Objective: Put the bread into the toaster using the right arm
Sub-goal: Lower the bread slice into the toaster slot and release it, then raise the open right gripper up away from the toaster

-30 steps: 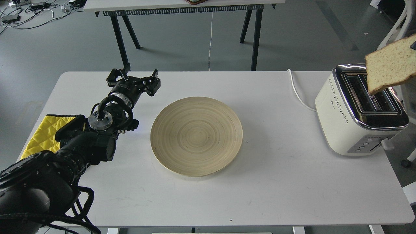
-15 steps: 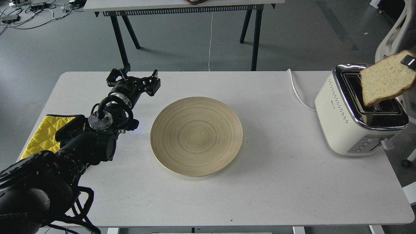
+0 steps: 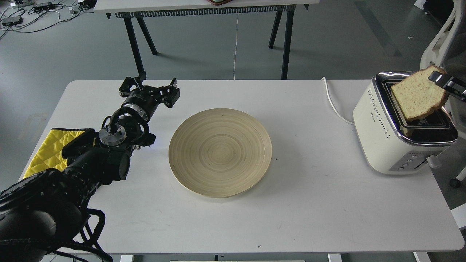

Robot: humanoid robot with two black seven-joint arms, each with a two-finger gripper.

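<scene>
The cream-white toaster (image 3: 386,134) stands at the table's right end. The bread (image 3: 418,96), a pale tan slice with a brown crust, is tilted over the toaster's chrome top, with its lower edge at a black slot. My right gripper (image 3: 445,81) comes in from the right edge and is shut on the slice's upper right corner; most of that arm is out of view. My left gripper (image 3: 149,89) is open and empty above the table's left back part, far from the toaster.
A round wooden plate (image 3: 220,152) lies empty in the middle of the white table (image 3: 320,203). A yellow cloth (image 3: 45,151) lies at the left edge under my left arm. The toaster's white cable (image 3: 332,102) runs back off the table. A chair (image 3: 442,40) stands behind the toaster.
My right gripper has lowered the bread and moved it left, from above the toaster's right side down to the slot. The slice has tilted a little steeper. The left arm has not moved.
</scene>
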